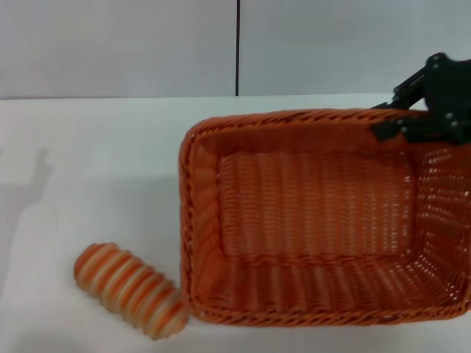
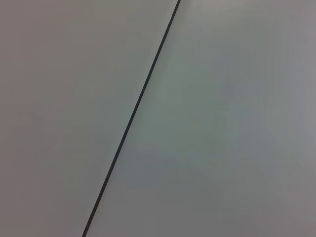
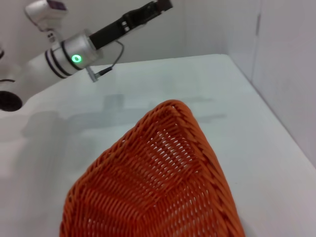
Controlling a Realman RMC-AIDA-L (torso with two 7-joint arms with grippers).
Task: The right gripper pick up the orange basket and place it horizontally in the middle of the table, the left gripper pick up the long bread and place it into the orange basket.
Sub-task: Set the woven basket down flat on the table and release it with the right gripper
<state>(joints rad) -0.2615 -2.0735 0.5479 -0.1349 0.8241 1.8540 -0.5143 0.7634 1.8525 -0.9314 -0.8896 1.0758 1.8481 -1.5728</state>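
1. Where the far right corner of the orange basket [image 1: 316,220] meets the frame's right side in the head view, the right gripper [image 1: 397,126] is reaching in from the right, its black body sitting over the braided rim and its fingers [image 1: 385,131] lying at the rim; whether they are clamping the rim or merely resting wide of it cannot be told.
2. Seen from the right wrist view, the left arm [image 3: 74,54] is extending above the far side of the table [image 3: 163,84], white-sleeved with a green light glowing on its wrist, and the left gripper [image 3: 160,6] is pointing toward the wall; the state of its fingers cannot be told. The left wrist view is showing only the grey wall [image 2: 222,123] with a dark seam [image 2: 133,111] running across it.
3. Whether the orange basket is held up off the table [image 1: 96,162] by the right gripper cannot be told; its long side is running left to right, and its woven floor is showing bare. Its right end is running past the frame's right edge.
4. The long bread [image 1: 131,289] is lying on the table just outside the basket's near left corner, tilted diagonally, its nearer end just beside or touching the rim.
5. White tabletop is lying open to the left of the basket and behind it, up to the wall [image 1: 118,44].
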